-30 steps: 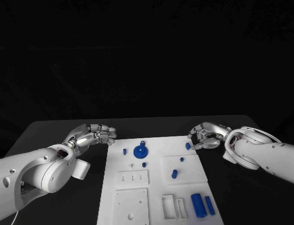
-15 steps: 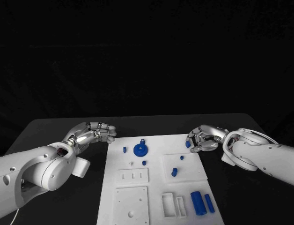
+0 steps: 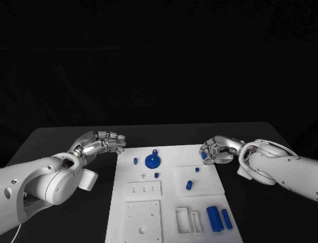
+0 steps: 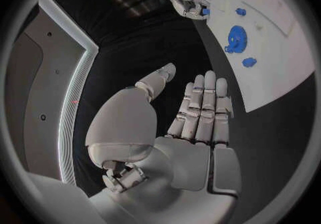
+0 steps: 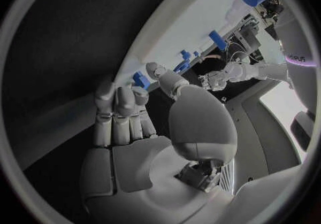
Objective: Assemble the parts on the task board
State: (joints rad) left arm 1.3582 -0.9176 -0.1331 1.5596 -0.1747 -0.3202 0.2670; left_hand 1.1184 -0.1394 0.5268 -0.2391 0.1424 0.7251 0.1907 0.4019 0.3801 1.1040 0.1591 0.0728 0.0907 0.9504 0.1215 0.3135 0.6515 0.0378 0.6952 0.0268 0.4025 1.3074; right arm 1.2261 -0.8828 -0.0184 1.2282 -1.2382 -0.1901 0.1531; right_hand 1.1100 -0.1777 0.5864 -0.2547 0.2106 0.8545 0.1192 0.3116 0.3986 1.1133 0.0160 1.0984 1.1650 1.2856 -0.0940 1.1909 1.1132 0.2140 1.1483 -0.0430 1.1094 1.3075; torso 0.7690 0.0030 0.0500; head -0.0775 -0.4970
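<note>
The white task board (image 3: 166, 202) lies mid-table with several blue parts on it. A blue gear (image 3: 151, 162) sits near its far left, also seen as the gear (image 4: 234, 37) in the left wrist view. A small blue part (image 3: 203, 155) lies at the board's far right edge. My right hand (image 3: 217, 149) hovers right at it; in the right wrist view that part (image 5: 140, 80) sits between the thumb and a fingertip, still on the board. My left hand (image 3: 101, 143) hovers beside the board's far left corner and holds nothing, its fingers (image 4: 200, 112) stretched out.
Two blue cylinders (image 3: 213, 218) (image 3: 226, 219) lie at the board's near right. Small blue pegs (image 3: 135, 162) (image 3: 156, 175) (image 3: 189, 186) stand between them and the gear. Black table surrounds the board on both sides.
My right hand has shifted only a little by the small blue part at the board's edge. The left hand has barely moved.
</note>
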